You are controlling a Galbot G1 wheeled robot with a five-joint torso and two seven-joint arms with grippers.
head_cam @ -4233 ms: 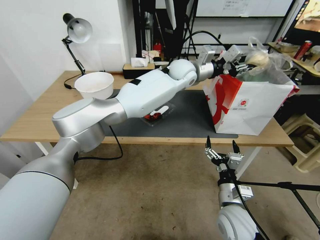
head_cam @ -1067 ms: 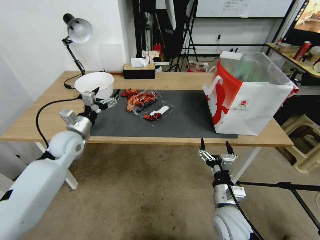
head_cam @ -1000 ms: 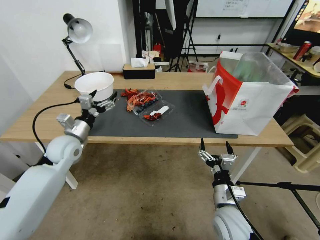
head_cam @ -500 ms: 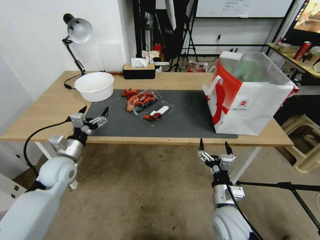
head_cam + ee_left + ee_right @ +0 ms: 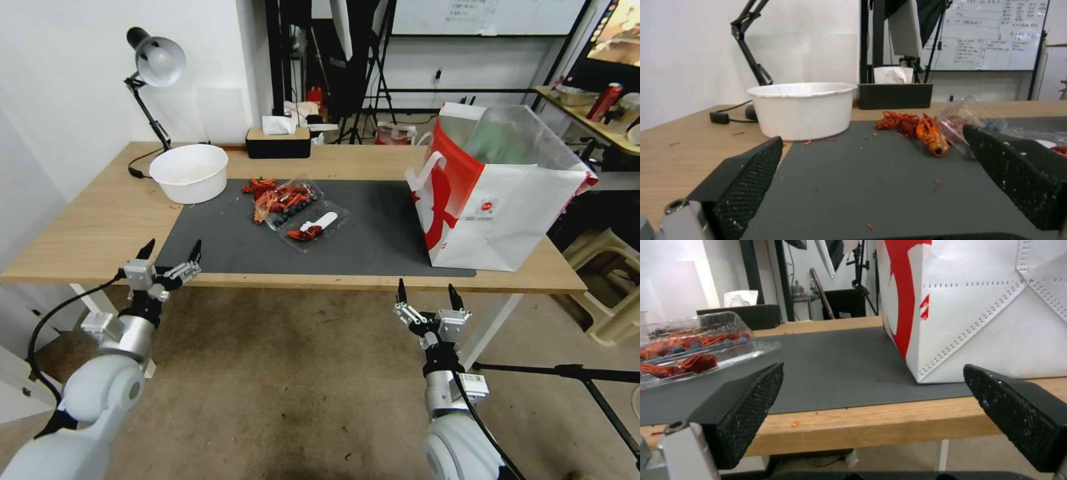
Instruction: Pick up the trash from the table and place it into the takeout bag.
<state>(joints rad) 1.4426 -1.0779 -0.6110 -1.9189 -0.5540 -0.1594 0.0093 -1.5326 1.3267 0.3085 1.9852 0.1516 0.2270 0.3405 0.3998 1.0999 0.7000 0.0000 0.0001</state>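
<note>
Both my arms sit low at the near edge of the table (image 5: 80, 233), nothing in hand: left gripper (image 5: 169, 255) has its fingers spread wide and empty just off the mat (image 5: 373, 240) corner, right gripper (image 5: 427, 298) likewise wide apart and empty below the edge, near the bag (image 5: 507, 213). Bag stands upright on the right end of the mat, liner visible in its mouth; contents I can't make out. Still on the table: white bowl (image 5: 190, 172) at far left, a clear clamshell (image 5: 303, 213) mid-mat, red crayfish shells (image 5: 267, 193) beside it. I judge the job partly done, three pickups left.
</note>
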